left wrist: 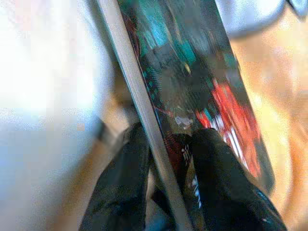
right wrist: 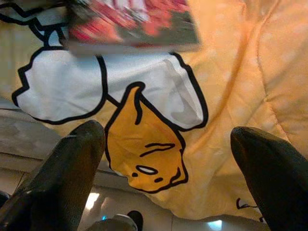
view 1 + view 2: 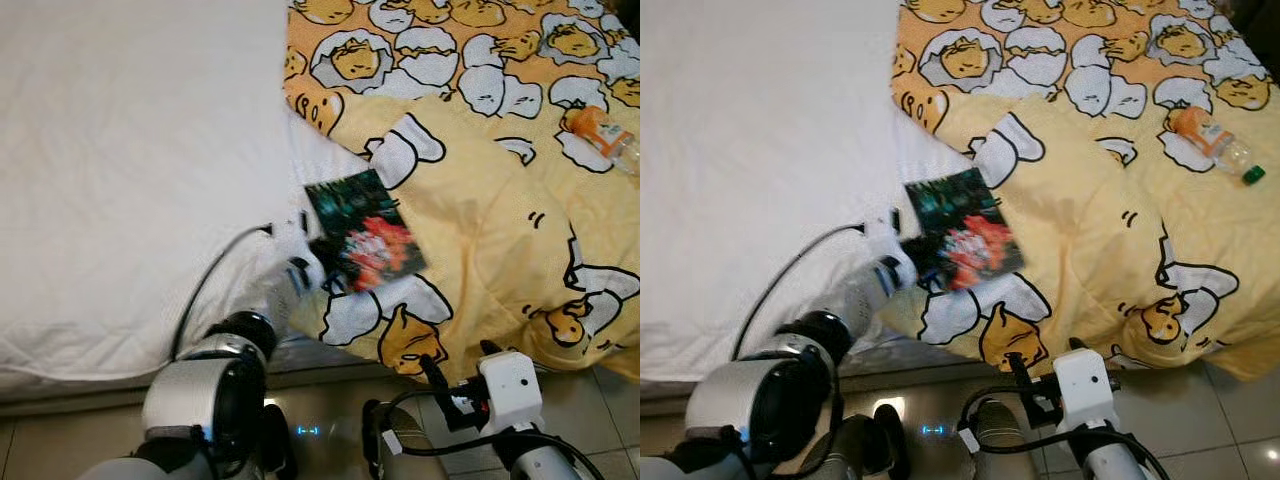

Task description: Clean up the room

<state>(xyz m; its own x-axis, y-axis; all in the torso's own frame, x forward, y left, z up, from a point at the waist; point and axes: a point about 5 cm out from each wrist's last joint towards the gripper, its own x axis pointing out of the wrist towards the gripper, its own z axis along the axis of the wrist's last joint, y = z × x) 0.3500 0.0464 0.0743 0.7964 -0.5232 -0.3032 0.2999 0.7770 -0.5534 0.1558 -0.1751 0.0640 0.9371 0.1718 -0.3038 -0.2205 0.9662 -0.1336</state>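
Fingers (image 1: 211, 178) of the left gripper (image 3: 312, 268) are clamped on the near edge of one book (image 3: 365, 232), one finger on the cover, the other underneath, so the thin book is lifted off the bed (image 3: 120, 180). It moves in the air above the seam between white sheet and yellow quilt (image 3: 480, 230). The right gripper (image 2: 168, 159) hangs low by the bed's edge, fingers spread wide, holding nothing. One orange-labelled bottle (image 3: 1215, 145) lies on the quilt, well apart, likely waiting its turn.
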